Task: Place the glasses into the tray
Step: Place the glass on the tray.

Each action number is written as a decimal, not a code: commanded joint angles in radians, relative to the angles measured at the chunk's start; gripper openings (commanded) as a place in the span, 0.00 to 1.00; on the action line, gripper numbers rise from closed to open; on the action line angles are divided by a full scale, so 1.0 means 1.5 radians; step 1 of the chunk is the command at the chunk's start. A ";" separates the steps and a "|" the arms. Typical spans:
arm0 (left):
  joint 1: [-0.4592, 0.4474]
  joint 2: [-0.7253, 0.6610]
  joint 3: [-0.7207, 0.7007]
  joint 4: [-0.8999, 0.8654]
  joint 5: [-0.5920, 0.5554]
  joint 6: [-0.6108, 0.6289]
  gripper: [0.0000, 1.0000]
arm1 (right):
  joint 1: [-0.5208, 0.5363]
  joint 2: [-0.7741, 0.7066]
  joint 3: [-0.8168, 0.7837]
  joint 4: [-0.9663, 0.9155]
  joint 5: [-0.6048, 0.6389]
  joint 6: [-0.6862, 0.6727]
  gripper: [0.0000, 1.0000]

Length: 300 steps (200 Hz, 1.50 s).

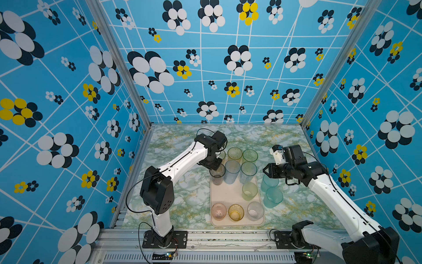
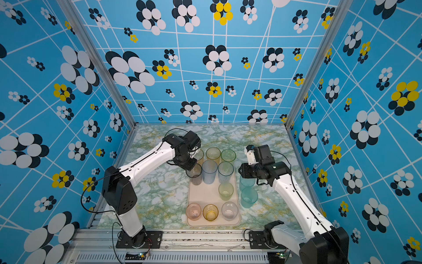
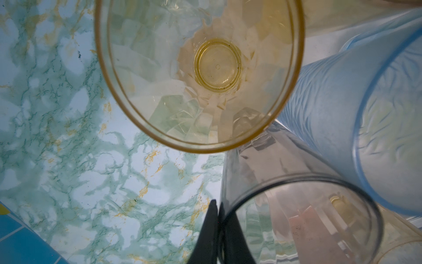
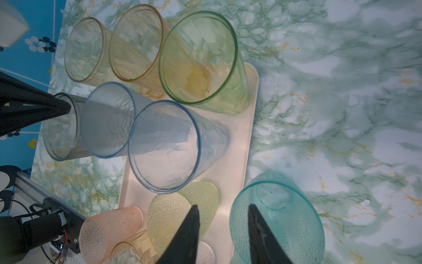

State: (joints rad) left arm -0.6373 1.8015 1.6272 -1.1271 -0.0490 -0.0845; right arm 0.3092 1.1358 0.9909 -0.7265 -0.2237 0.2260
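Observation:
The cream tray (image 1: 225, 194) (image 2: 205, 194) holds several glasses: blue (image 1: 232, 171), yellow-green (image 1: 249, 190), pink (image 1: 218, 211), amber (image 1: 236, 212), clear (image 1: 255, 210). At its far left corner my left gripper (image 1: 215, 165) (image 3: 217, 205) is shut on the rim of the grey glass (image 1: 217, 176) (image 3: 296, 217). Two teal glasses (image 1: 273, 197) stand on the table right of the tray. My right gripper (image 1: 266, 171) (image 4: 223, 206) is part open in the air above and beside the farther teal glass (image 4: 280, 219), no finger inside it.
Amber (image 1: 234, 153) and green (image 1: 250, 155) tall glasses stand close together at the tray's far end, a third (image 3: 201, 68) beside my left gripper. The marble table (image 1: 182, 201) is walled on three sides. A metal rail (image 1: 228, 237) runs along the front.

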 commanded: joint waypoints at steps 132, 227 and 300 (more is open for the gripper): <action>0.013 -0.013 -0.040 0.038 0.002 0.012 0.09 | 0.055 0.083 0.075 -0.031 0.049 0.015 0.38; 0.019 -0.014 -0.042 0.040 0.009 0.018 0.09 | 0.078 0.135 0.111 -0.037 0.081 0.011 0.34; 0.023 -0.010 -0.046 0.044 0.015 0.024 0.09 | 0.098 0.171 0.136 -0.046 0.105 0.009 0.27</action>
State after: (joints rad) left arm -0.6144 1.7969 1.5871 -1.0672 -0.0360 -0.0658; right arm 0.4442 1.3766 1.1687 -0.7555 -0.0895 0.2295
